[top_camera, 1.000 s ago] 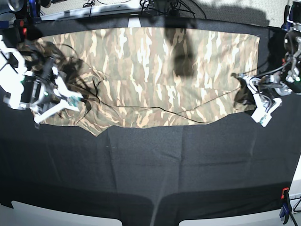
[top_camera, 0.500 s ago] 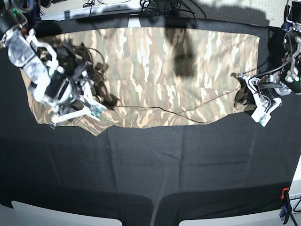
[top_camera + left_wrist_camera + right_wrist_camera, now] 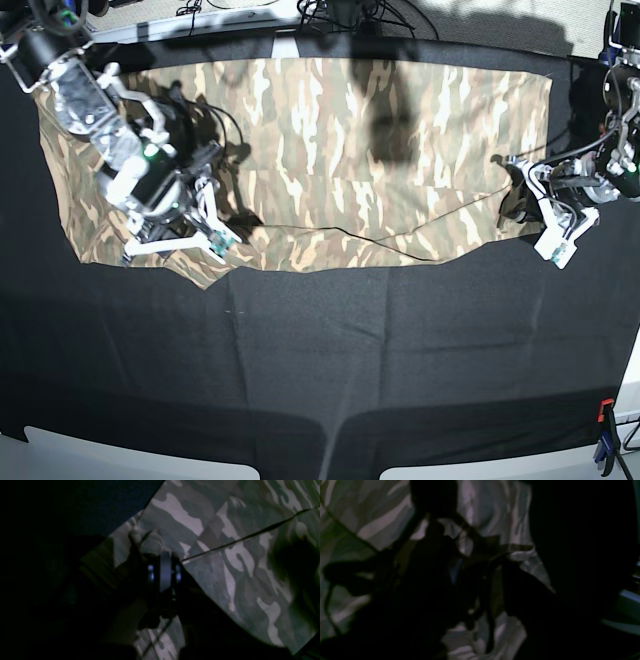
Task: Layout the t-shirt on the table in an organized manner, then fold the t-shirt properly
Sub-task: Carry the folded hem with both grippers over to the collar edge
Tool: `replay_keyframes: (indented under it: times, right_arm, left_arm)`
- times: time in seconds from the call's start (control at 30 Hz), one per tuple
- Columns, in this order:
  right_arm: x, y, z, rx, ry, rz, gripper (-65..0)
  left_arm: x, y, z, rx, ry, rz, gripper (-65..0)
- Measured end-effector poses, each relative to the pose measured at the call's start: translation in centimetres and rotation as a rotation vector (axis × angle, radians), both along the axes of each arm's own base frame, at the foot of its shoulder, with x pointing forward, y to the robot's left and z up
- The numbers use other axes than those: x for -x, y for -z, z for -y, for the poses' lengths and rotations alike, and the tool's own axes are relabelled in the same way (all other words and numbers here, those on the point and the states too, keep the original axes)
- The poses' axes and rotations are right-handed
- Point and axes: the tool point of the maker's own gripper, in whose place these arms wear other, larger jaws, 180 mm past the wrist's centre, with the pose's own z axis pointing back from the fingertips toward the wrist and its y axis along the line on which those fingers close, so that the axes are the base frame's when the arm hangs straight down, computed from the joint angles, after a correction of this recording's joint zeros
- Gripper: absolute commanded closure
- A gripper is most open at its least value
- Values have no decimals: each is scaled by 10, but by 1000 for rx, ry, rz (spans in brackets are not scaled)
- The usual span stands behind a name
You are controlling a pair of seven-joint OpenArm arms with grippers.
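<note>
The camouflage t-shirt (image 3: 330,140) lies spread wide across the far half of the black table (image 3: 320,350), with a long crease running through its lower part. My right gripper (image 3: 185,245) hovers low over the shirt's near left part with its fingers apart. In the right wrist view a small ridge of t-shirt (image 3: 467,542) rises between those dark fingers (image 3: 437,562); the picture is too dark to show a grip. My left gripper (image 3: 520,205) rests at the shirt's near right corner. The left wrist view shows this gripper (image 3: 142,540) pinched shut on a fold of cloth at the t-shirt (image 3: 225,555) edge.
Bare black cloth covers the whole near half of the table. A red and blue clamp (image 3: 605,440) sits at the near right corner. Cables (image 3: 340,12) and equipment line the far edge. A dark shadow (image 3: 385,130) falls on the shirt's middle.
My right arm has swung from the table's left edge inward over the shirt's left part, and its fingers stand closer together. The left arm and its pinch are unchanged.
</note>
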Motion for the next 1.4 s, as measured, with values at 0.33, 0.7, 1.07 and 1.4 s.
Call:
replay_keyframes:
  times: [0.33, 0.7, 1.07, 1.4]
  right_arm:
    - [-8, -8, 13, 49, 59, 64, -83]
    - [4, -39, -22, -23, -39, 143, 0]
    - [115, -36, -54, -96, -235, -6, 0]
    - [175, -11, 7, 154, -287, -164, 0]
  left_arm:
    - [0, 0, 0, 0, 0, 0, 0]
    - [0, 0, 0, 0, 0, 0, 0]
    - [0, 0, 0, -1, 0, 0, 0]
    - [-2, -2, 1, 7, -2, 12, 0]
